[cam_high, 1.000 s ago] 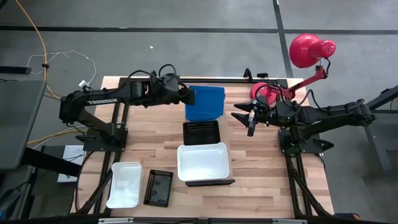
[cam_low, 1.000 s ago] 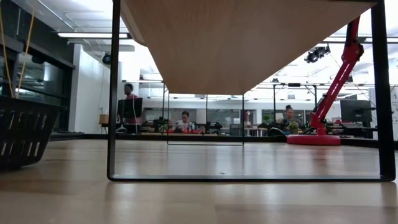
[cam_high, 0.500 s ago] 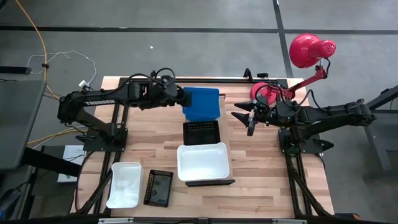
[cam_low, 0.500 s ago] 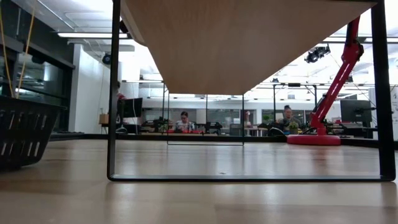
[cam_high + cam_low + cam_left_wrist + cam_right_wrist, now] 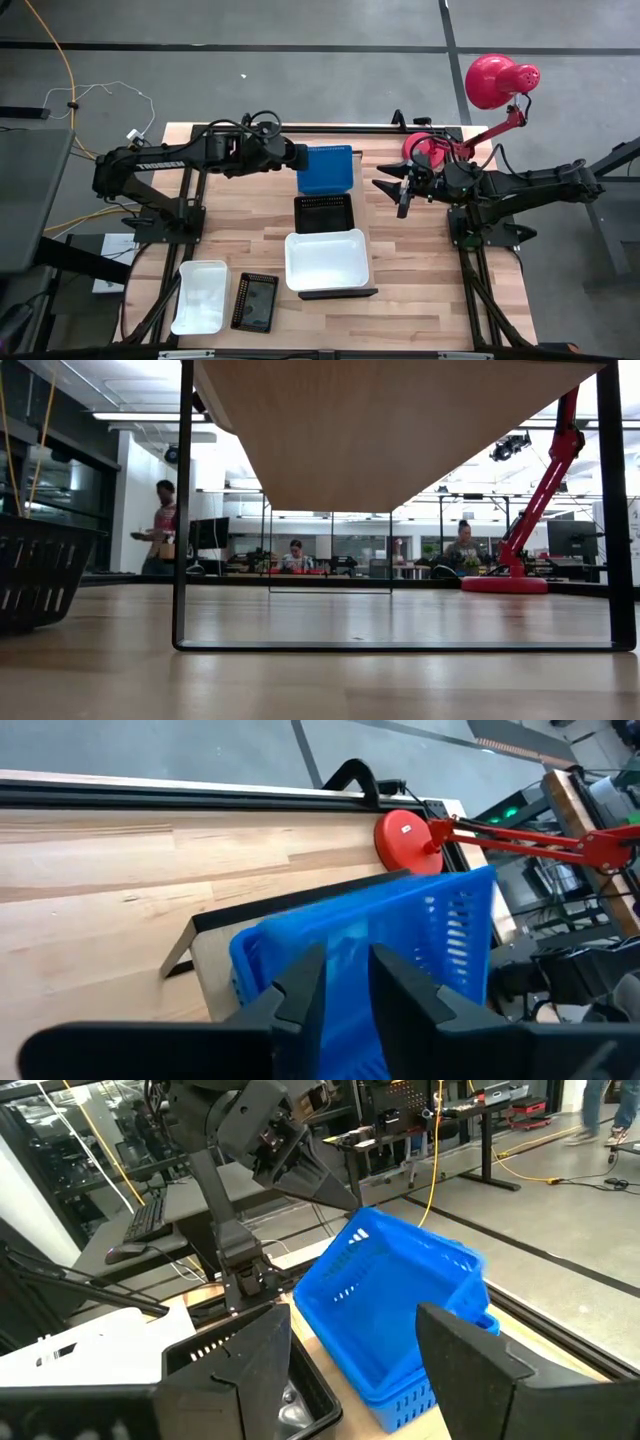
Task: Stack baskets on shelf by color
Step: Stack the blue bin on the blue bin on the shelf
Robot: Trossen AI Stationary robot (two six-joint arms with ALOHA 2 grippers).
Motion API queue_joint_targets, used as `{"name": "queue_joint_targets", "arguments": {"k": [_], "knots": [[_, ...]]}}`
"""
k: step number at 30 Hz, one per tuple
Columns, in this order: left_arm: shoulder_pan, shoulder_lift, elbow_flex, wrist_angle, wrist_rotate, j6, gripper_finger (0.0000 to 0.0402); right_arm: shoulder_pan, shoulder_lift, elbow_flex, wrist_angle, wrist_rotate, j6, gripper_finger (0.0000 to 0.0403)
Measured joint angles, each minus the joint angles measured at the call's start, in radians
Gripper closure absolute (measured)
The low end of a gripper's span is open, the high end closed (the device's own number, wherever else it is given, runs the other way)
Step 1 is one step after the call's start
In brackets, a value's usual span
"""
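A blue basket has just been let go by the left tool, tilted over the shelf. The right tool is held spread beside it, above the tabletop.

**Blue basket still tilted, just let go by the far arm**

A blue basket sits tilted, its open side facing the camera, above another blue basket; the left gripper has just let go of its far rim; the right gripper is open in the foreground, touching nothing; a white basket lies beside a black basket.
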Motion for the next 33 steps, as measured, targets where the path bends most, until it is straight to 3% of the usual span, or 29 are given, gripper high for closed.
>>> {"name": "queue_joint_targets", "arguments": {"k": [12, 16, 19, 24, 33], "knots": [[0.01, -0.028, 0.0, 0.056, 0.001, 0.104, 0.0286, 0.0, 0.0, 0.0, 0.013, 0.0, 0.0, 0.0199], [0.028, -0.058, 0.0, 0.138, 0.001, 0.245, 0.0281, 0.0, 0.0, 0.0, 0.028, 0.0, -0.002, 0.0199], [0.031, -0.057, 0.001, 0.215, 0.039, 0.367, 0.0302, 0.0, 0.0, 0.0, 0.028, 0.0, -0.017, 0.0199], [0.024, 0.016, 0.0, 0.276, 0.058, 0.38, 0.0391, 0.0, 0.0, 0.0, 0.03, 0.023, -0.018, 0.0199], [-0.028, 0.154, 0.0, 0.364, -0.098, 0.315, 0.0399, 0.0, 0.0, 0.0, 0.03, 0.032, -0.009, 0.0199]]}}
